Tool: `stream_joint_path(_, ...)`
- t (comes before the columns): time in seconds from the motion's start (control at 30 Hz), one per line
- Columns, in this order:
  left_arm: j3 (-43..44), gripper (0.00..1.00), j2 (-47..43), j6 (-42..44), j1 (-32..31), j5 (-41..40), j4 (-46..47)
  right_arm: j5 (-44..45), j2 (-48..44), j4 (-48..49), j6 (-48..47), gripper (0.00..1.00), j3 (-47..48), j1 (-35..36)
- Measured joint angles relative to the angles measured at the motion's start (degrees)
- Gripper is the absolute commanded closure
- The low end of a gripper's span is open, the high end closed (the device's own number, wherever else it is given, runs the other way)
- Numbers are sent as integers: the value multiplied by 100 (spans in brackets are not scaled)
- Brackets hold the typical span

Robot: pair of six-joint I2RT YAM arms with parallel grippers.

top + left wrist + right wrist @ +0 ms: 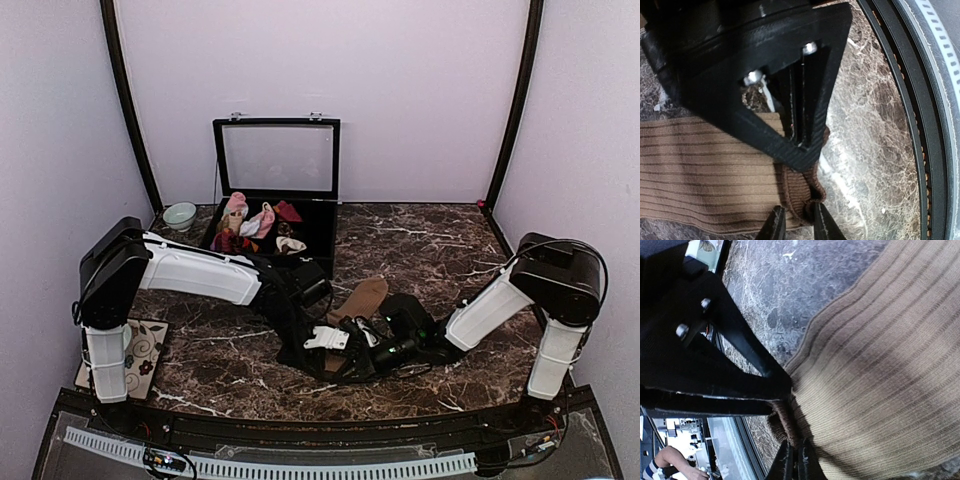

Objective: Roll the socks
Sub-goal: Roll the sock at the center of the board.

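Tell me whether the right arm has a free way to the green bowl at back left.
Probably not: the right arm's fingers are shut on the tan sock, and the left arm stretches across between them and the bowl.

A dark marble-patterned table [430, 250] fills the space between pale lilac walls [400, 100]. Toward 12 o'clock on it stands a black case [322, 235], its clear-paned lid [277, 157] raised upright. Inside lie pink-and-white bundles [236, 208], with a dark red bundle [288, 210] at their 3 o'clock. A pale green bowl [180, 215] sits just beside the case at its 9 o'clock. A floral mat [150, 350] lies near 8 o'clock. A white toothed strip [300, 467] runs along the 6 o'clock edge. The right wrist view catches a bystander's arm [670, 460] in its 7 o'clock corner.
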Motion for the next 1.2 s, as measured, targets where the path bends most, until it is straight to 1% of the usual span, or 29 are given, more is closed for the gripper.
stream_joint_path(0.1, -2, 86, 2, -4, 17, -13, -2, -22, -9, -7, -48, 79, 4, 0)
stream_joint_path(0.17, -2, 87, 0, 9, 24, 20, 0, -48, -63, -55, -103, 75, 9, 0)
stream_joint_path(0.23, -2, 85, 7, 7, 28, 70, 0, -24, -170, -192, -179, 75, 9, 0)
stream_joint_path(0.33, 9, 77, 109, 2, 44, 144, -52, 20, -284, -385, -284, 76, 9, 0)
stream_joint_path(0.4, 42, 76, 138, 4, 68, 238, -120, 39, -310, -452, -332, 77, 9, 0)
stream_joint_path(0.5, 48, 80, 138, 7, 146, 345, -216, 50, -313, -470, -387, 79, 9, 0)
stream_joint_path(0.67, 57, 89, 149, -59, 426, 529, -396, 162, -411, -503, -581, 78, -52, 7)
stream_joint_path(0.8, 254, 92, 356, -201, 610, 804, -518, 739, -896, -986, -1095, 74, -144, 173)
stream_joint_path(0.87, 352, 91, 470, -192, 664, 1012, -573, 1128, -1143, -1215, -1276, 67, -162, 310)
stream_joint_path(0.97, 439, 83, 546, -201, 688, 1279, -664, 1762, -1508, -1471, -1572, 59, -326, 463)
stream_joint_path(1.0, 448, 79, 551, -199, 693, 1340, -710, 1969, -1659, -1532, -1652, 27, -422, 535)
stream_joint_path(1.03, 448, 76, 551, -192, 713, 1379, -767, 2157, -1810, -1567, -1731, 4, -514, 612)
stream_joint_path(1.07, 446, 74, 551, -186, 743, 1397, -804, 2295, -1950, -1596, -1768, 1, -586, 671)
stream_joint_path(1.17, 372, 68, 511, -184, 863, 1327, -817, 2909, -2588, -1792, -1971, 1, -758, 927)
stream_joint_path(1.2, 326, 67, 455, -184, 890, 1266, -824, 3257, -2872, -1893, -2013, 1, -802, 1012)
